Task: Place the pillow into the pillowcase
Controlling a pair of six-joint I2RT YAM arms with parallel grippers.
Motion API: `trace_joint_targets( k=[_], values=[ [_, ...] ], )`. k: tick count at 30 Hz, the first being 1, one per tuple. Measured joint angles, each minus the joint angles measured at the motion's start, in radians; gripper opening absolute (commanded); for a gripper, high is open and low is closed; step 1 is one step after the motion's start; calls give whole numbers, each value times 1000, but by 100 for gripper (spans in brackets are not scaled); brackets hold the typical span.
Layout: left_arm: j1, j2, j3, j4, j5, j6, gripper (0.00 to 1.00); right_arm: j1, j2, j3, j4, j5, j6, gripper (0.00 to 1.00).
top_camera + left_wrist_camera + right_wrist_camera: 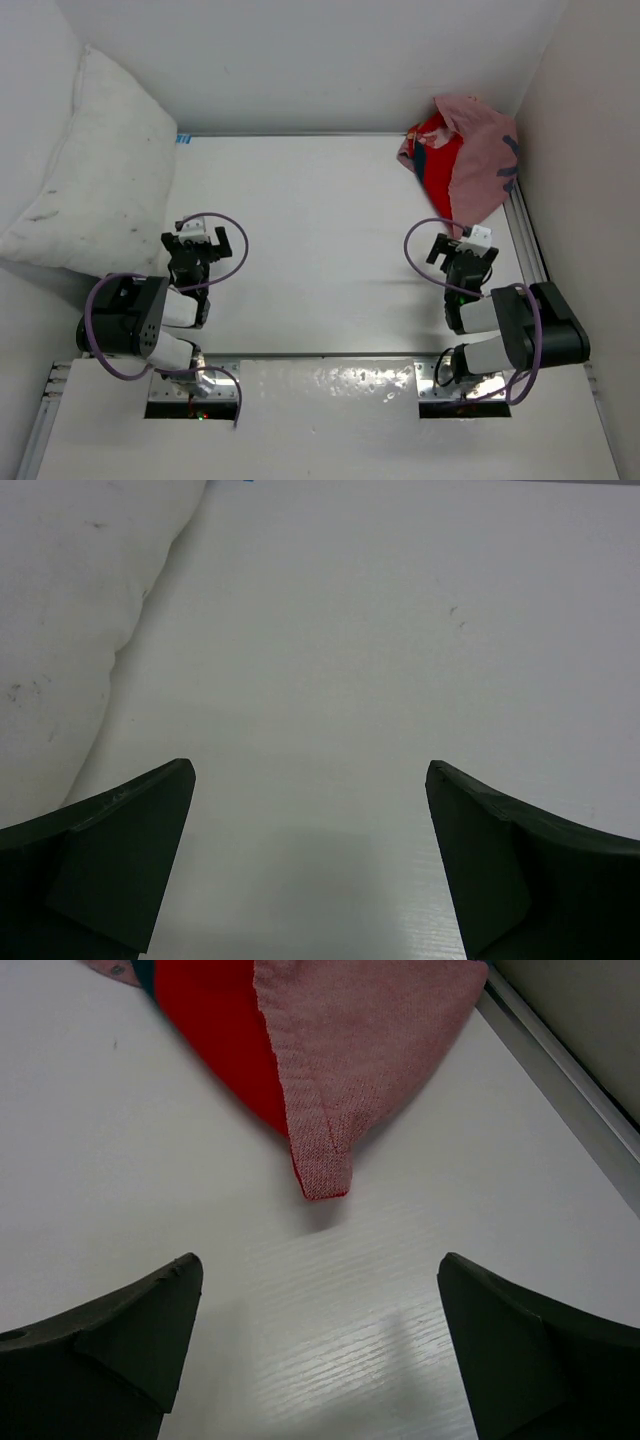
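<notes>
The white pillow leans against the left wall at the table's far left, with faint dark smudges; its edge shows in the left wrist view. The pillowcase lies crumpled at the far right by the right wall, red with a pale pink reverse folded over; its near corner shows in the right wrist view. My left gripper is open and empty over bare table, just right of the pillow's near corner. My right gripper is open and empty, a short way in front of the pillowcase's near tip.
A white table with white walls on three sides. A metal rail runs along the right edge, also in the right wrist view. A glossy white panel lies at the near edge between the arm bases.
</notes>
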Motion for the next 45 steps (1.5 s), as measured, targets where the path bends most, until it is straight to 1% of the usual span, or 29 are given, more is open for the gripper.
trace_joint_targets(
  k=[3, 5, 7, 8, 10, 12, 13, 14, 15, 16, 17, 18, 19, 21, 23, 24, 25, 27, 30, 32, 35, 37, 39, 40, 41, 42, 43, 44, 45],
  values=[
    [0, 0, 0, 0, 13, 3, 100, 36, -40, 2, -56, 17, -27, 99],
    [0, -4, 0, -1, 25, 5, 100, 92, -125, 42, -225, 42, -75, 99],
    [0, -52, 26, -97, 37, 7, 100, 150, -173, 148, -376, 51, -156, 99],
    [0, -91, 67, -197, 46, 10, 100, 183, -187, 220, -433, 52, -213, 99],
    [0, -123, 253, -433, 79, 45, 100, 238, -194, 370, -501, 71, -290, 99],
    [0, -75, 517, -619, 114, 116, 100, 259, -186, 529, -585, 89, -269, 99],
    [-2, -44, 650, -695, 111, 149, 100, 240, -169, 631, -658, 61, -237, 98],
    [-3, -21, 752, -752, 99, 177, 100, 204, -140, 746, -754, -4, -203, 64],
    [-3, 2, 854, -799, 76, 212, 100, 158, -92, 880, -858, -91, -182, 45],
    [-3, 10, 910, -835, 58, 236, 100, 119, -31, 1007, -943, -172, -152, 30],
    [-2, 19, 972, -883, 35, 265, 100, 87, 47, 1160, -1033, -227, -119, 22],
    [2, 32, 1028, -941, 12, 289, 100, 62, 122, 1286, -1095, -259, -86, 30],
    [9, 55, 1093, -1020, -15, 305, 100, 42, 193, 1391, -1150, -277, -44, 55],
    [36, 142, 1262, -1186, -65, 322, 100, 11, 293, 1501, -1252, -285, 32, 98],
    [87, 245, 1402, -1337, -130, 327, 100, -13, 378, 1527, -1343, -270, 105, 99],
    [114, 289, 1442, -1386, -162, 329, 100, -23, 414, 1526, -1384, -260, 129, 99],
    [144, 330, 1468, -1430, -201, 336, 100, -33, 451, 1526, -1424, -243, 155, 99],
    [201, 394, 1469, -1498, -277, 363, 100, -58, 533, 1526, -1503, -203, 200, 99],
    [258, 448, 1435, -1526, -401, 437, 100, -81, 633, 1526, -1598, -143, 228, 99],
    [272, 462, 1434, -1525, -474, 482, 100, -92, 686, 1526, -1661, -102, 231, 99],
    [273, 463, 1505, -1570, -521, 502, 100, -96, 733, 1522, -1716, -76, 232, 99],
    [274, 463, 1563, -1585, -538, 512, 100, -99, 742, 1507, -1724, -78, 237, 98],
    [287, 463, 1599, -1566, -566, 542, 100, -103, 740, 1501, -1723, -79, 240, 94],
    [296, 462, 1600, -1552, -579, 558, 100, -106, 740, 1497, -1717, -83, 243, 91],
    [309, 467, 1600, -1550, -591, 576, 100, -108, 739, 1494, -1712, -85, 245, 81],
    [322, 478, 1600, -1550, -597, 585, 100, -110, 739, 1493, -1707, -94, 245, 76],
    [338, 494, 1601, -1550, -598, 590, 100, -112, 739, 1492, -1701, -104, 246, 68],
    [354, 514, 1603, -1552, -594, 592, 92, -115, 739, 1492, -1700, -114, 244, 47],
    [368, 535, 1603, -1558, -584, 591, 81, -117, 739, 1492, -1702, -124, 237, 38]
  ],
)
